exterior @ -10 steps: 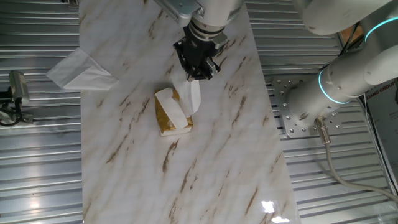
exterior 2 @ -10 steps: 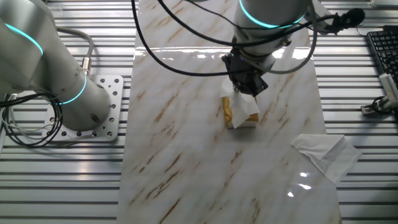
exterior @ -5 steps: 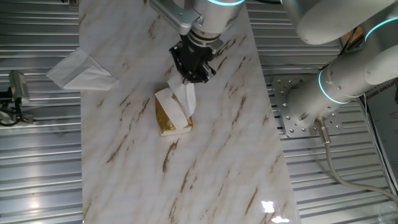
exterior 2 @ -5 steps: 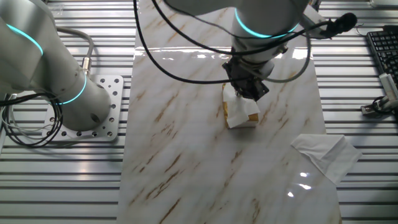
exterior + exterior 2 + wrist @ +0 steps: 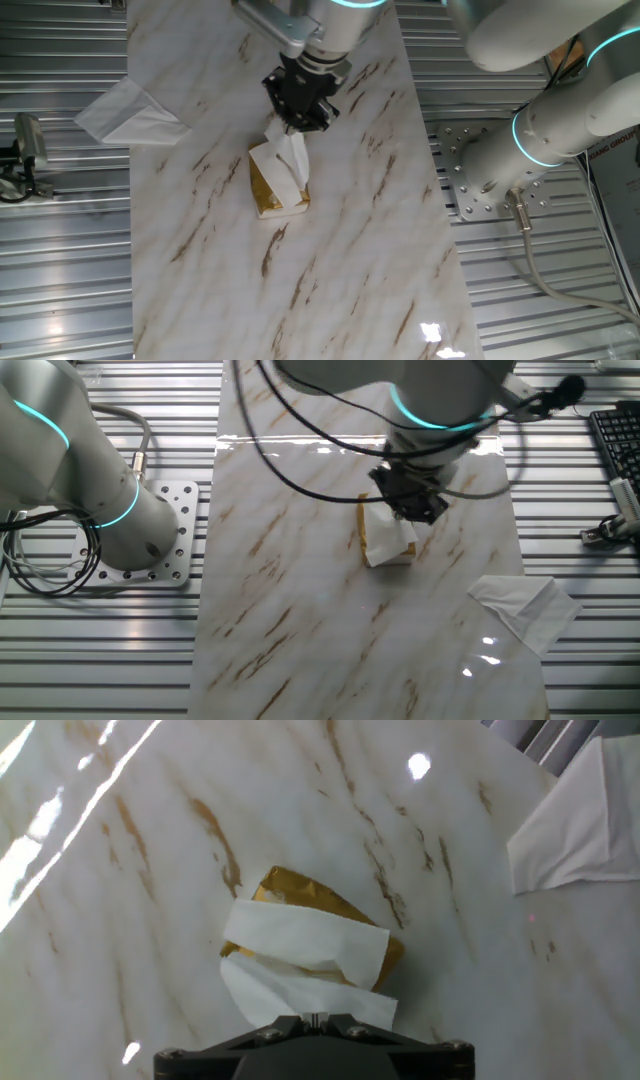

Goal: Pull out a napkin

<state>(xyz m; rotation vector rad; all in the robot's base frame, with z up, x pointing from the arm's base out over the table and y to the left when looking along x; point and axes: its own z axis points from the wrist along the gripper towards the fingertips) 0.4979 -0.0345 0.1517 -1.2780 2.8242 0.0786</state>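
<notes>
The yellow-gold packet (image 5: pixel 268 190) lies on the marble table (image 5: pixel 330 260). My gripper (image 5: pixel 296 118) is shut on the top of a thin white napkin (image 5: pixel 293 158) that hangs from the jaws down to the packet. In the other fixed view the gripper (image 5: pixel 412 508) sits just above the packet (image 5: pixel 372 540) with the napkin (image 5: pixel 397 532) below it. In the hand view the jaws meet at the gripper (image 5: pixel 313 1018), pinching the napkin (image 5: pixel 290 988). A second white fold (image 5: pixel 303 935) lies across the packet (image 5: pixel 300 890).
A larger white paper with a triangular fold (image 5: pixel 125 112) lies at the table's left edge; it also shows in the other fixed view (image 5: pixel 522 607) and the hand view (image 5: pixel 585 820). Ribbed metal surrounds the marble top. My own arm's base (image 5: pixel 520 150) stands at the right.
My gripper has moved left and slightly down with the napkin still pinched. The napkin's hanging part has swung over the packet. The packet has stayed put.
</notes>
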